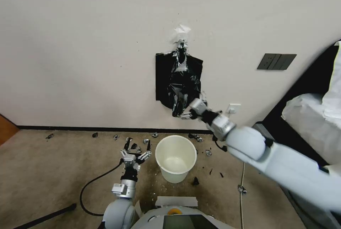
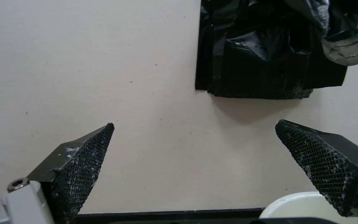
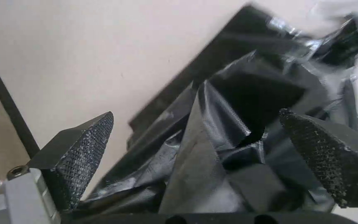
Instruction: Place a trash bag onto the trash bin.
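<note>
- The right claw (image 1: 187,114) is raised to the wall, at the lower end of the trash bag (image 1: 181,86).
- Its wrist view shows the right claw (image 3: 195,143) with its two textured fingers (image 3: 84,149) spread wide, gripping nothing, and crinkled black plastic lying between and just beyond them.
- The trash bag hangs on the wall from its top, with a torn white patch (image 1: 182,31) just above it. It is glossy, with silvery glints.
- Behind the bag, flat against the wall, is a smooth black pack of bags (image 1: 161,79).
- The trash bin (image 1: 176,158), a cream-white round bucket, stands on the brown floor (image 1: 53,165) below the right claw, close to the wall.
- The left claw (image 1: 136,150) is held low, beside the bin, with its fingers spread and empty.
- In the left wrist view the left claw (image 2: 195,155) faces the wall, the black plastic (image 2: 270,56) beyond it and the bin's rim (image 2: 299,203) by one fingertip.
- Small black and silvery scraps (image 1: 142,140) lie on the floor around the left claw and the bin.
- A dark switch plate (image 1: 276,61) sits on the wall, well apart from the right claw.
</note>
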Motion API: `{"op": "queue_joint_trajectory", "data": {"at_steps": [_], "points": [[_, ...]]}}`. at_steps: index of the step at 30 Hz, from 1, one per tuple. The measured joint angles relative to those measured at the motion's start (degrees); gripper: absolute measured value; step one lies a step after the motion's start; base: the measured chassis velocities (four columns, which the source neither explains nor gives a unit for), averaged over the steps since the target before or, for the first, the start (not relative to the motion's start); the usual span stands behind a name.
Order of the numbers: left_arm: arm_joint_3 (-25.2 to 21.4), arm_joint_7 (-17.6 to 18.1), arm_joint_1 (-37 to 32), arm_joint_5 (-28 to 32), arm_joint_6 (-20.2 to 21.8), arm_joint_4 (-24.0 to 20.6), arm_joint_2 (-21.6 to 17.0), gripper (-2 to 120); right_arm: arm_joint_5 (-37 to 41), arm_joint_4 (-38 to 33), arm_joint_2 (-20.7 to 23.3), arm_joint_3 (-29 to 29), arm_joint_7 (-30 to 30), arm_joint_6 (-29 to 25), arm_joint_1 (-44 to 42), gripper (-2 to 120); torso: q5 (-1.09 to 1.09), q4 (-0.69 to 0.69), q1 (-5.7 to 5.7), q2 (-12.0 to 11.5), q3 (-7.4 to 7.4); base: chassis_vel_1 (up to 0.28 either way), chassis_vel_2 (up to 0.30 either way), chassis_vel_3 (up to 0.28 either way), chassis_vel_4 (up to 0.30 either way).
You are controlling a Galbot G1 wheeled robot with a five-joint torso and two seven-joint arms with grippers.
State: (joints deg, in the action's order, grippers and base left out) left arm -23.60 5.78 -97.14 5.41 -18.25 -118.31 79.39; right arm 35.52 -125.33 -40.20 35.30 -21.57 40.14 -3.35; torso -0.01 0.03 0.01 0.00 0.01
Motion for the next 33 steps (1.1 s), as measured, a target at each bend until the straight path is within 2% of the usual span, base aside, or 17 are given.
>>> {"op": "queue_joint_trajectory", "data": {"at_steps": [3, 6, 9, 10, 11, 13, 14, 15, 18, 19, 20, 22, 23, 26, 28, 31, 33], "points": [[-0.4, 0.0, -0.1, 0.4, -0.3, 0.1, 0.2, 100, 0.6, 1.6, -2.1, 3.6, -1.9, 2.2, 3.6, 100, 0.00, -0.05, 0.00, 0.0, 0.00, 0.000, 0.000, 0.000, 0.000], [-0.8, 0.0, -0.3, 0.5, -0.5, 0.1, 0.4, 100, 0.4, 2.8, -3.3, 5.7, -2.6, 2.6, 5.7, 96, 0.02, -0.03, 0.00, 0.0, 0.00, 0.000, 0.000, 0.000, 0.000], [-1.2, 0.0, -0.2, 1.2, -0.7, 0.0, 0.5, 100, 0.0, 4.0, -3.1, 8.2, -3.1, 2.6, 7.7, 84, 0.00, 0.00, 0.00, 0.0, 0.00, 0.000, 0.000, 0.000, 0.000], [-1.2, 0.0, -0.2, 1.2, -0.7, 0.0, 0.5, 100, 0.0, 4.0, -3.1, 8.2, -3.1, 2.6, 7.7, 84, 0.00, 0.00, 0.00, 0.0, 0.00, 0.000, 0.000, 0.000, 0.000], [-1.3, -0.1, 0.0, 1.5, -0.7, -0.1, 0.5, 100, 0.0, 3.7, -1.8, 8.7, -3.1, 2.6, 7.9, 75, 0.01, -0.05, 0.00, 0.0, 0.00, 0.000, 0.000, 0.000, 0.000], [-1.2, -0.1, 0.1, 1.8, -0.7, -0.1, 0.4, 100, 0.3, 3.3, -0.6, 9.0, -3.2, 2.6, 8.0, 68, 0.03, -0.07, -0.01, 0.0, -0.01, 0.000, 0.000, 0.000, 0.000], [-1.2, -0.1, 0.1, 1.8, -0.7, -0.1, 0.4, 100, 0.3, 3.3, -0.6, 9.0, -3.2, 2.6, 8.0, 68, 0.03, -0.07, -0.01, 0.0, -0.01, 0.000, 0.000, 0.000, 0.000], [-1.1, -0.1, 0.3, 1.9, -0.7, -0.1, 0.4, 100, 1.0, 3.1, 0.3, 9.2, -3.3, 2.5, 8.2, 61, 0.02, -0.05, 0.00, 0.0, -0.01, 0.000, 0.000, 0.000, 0.000], [-1.0, -0.1, 0.4, 2.0, -0.7, -0.1, 0.5, 100, 2.0, 2.8, 1.1, 9.3, -3.4, 2.4, 8.4, 53, 0.01, -0.03, 0.00, 0.0, -0.01, 0.000, 0.000, 0.000, 0.000], [-0.9, -0.1, 0.4, 2.0, -0.7, -0.1, 0.5, 100, 3.6, 2.4, 1.9, 9.5, -3.4, 2.4, 8.5, 45, 0.01, -0.02, -0.01, 0.0, -0.01, 0.000, 0.000, 0.000, 0.000], [-0.8, -0.1, 0.4, 2.0, -0.8, -0.1, 0.6, 100, 4.3, 2.2, 2.2, 9.6, -3.4, 2.4, 8.6, 43, 0.01, -0.03, -0.01, 0.0, -0.01, 0.000, 0.000, 0.000, 0.000], [-0.8, -0.1, 0.4, 2.0, -0.8, -0.1, 0.6, 100, 5.2, 1.9, 2.4, 9.7, -3.5, 2.3, 8.7, 40, 0.01, -0.04, -0.01, 0.0, -0.01, 0.000, 0.000, 0.000, 0.000], [-0.8, -0.1, 0.3, 2.0, -0.8, -0.1, 0.6, 100, 6.7, 1.5, 2.5, 9.9, -4.3, 2.3, 8.7, 32, 0.02, -0.04, -0.01, 0.0, -0.01, 0.000, 0.000, 0.000, 0.000], [-0.7, -0.1, 0.2, 2.0, -0.9, -0.2, 0.7, 100, 8.0, 1.1, 2.5, 9.7, -5.5, 2.2, 8.7, 25, 0.01, -0.02, -0.01, 0.0, -0.01, 0.000, 0.000, 0.000, 0.000], [-0.8, -0.1, 0.1, 2.2, -0.9, -0.4, 0.6, 100, 9.0, 0.9, 2.5, 9.1, -6.6, 2.2, 8.6, 14, 0.01, -0.01, -0.01, 0.0, -0.01, 0.000, 0.000, 0.000, 0.000], [-0.9, -0.1, 0.3, 2.4, -0.9, -0.5, 0.4, 100, 9.2, 1.2, 2.9, 8.9, -7.0, 2.1, 8.5, 4, 0.01, -0.02, -0.01, 0.0, -0.01, 0.000, 0.000, 0.000, 0.000], [-0.9, -0.1, 0.4, 2.4, -0.9, -0.5, 0.4, 100, 9.2, 1.2, 3.0, 8.9, -7.0, 2.1, 8.4, 3, 0.01, -0.03, -0.01, 0.0, -0.01, 0.000, 0.000, 0.000, 0.000]]}}
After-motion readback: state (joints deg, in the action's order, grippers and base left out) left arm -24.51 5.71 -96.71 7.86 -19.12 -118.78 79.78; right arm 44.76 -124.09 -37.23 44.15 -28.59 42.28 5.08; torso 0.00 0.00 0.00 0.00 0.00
